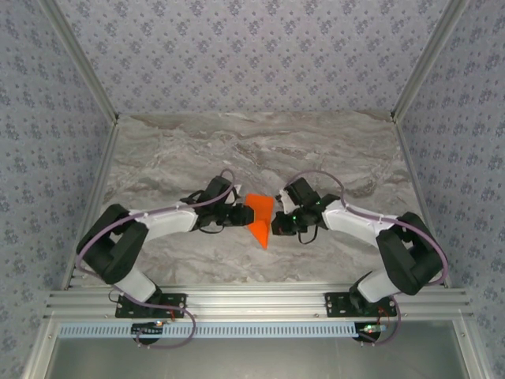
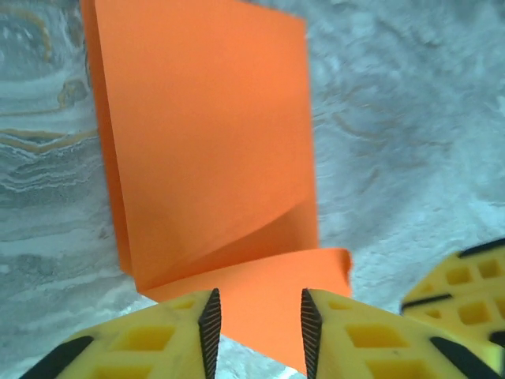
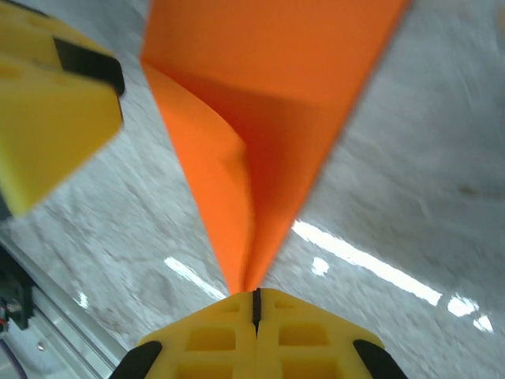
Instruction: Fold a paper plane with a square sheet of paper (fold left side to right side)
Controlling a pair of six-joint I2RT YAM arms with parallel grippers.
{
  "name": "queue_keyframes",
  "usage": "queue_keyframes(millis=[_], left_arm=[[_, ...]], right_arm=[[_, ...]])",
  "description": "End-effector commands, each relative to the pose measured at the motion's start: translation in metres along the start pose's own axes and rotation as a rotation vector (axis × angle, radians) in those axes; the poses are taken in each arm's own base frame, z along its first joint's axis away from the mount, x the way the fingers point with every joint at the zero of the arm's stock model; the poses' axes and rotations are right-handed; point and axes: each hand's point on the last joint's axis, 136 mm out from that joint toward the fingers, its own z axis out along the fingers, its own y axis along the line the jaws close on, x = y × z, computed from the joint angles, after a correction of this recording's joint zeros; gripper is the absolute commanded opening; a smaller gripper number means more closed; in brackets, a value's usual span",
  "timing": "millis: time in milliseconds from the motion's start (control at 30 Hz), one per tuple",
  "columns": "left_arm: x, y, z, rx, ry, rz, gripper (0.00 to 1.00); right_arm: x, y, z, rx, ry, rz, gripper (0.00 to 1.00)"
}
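Although already creased into a wedge pointing to six o'clock, sits as thin bright-orange folded paper (image 1: 259, 215) between the right gripper (image 3: 255, 297), shut beside it at three o'clock, and the left gripper (image 2: 256, 320), parted at nine, with further folds seemingly due.

Right hand (image 3: 255, 306) closed beside the creased orange paper, left hand (image 3: 51, 118) at left

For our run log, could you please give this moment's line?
right gripper: shut beside folded orange paper | left gripper: open by paper
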Motion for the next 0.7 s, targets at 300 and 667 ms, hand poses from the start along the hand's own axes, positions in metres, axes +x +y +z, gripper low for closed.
queue_keyframes(millis=[300, 667], left_arm=[[0.001, 0.026, -0.016, -0.029, -0.039, -0.122, 0.47], [0.003, 0.026, 0.001, 0.004, 0.001, -0.176, 0.51]], right_arm=[[-0.036, 0.036, 0.032, -0.083, 0.003, -0.100, 0.05], [-0.026, -0.009, 0.038, 0.145, 0.063, -0.096, 0.06]])
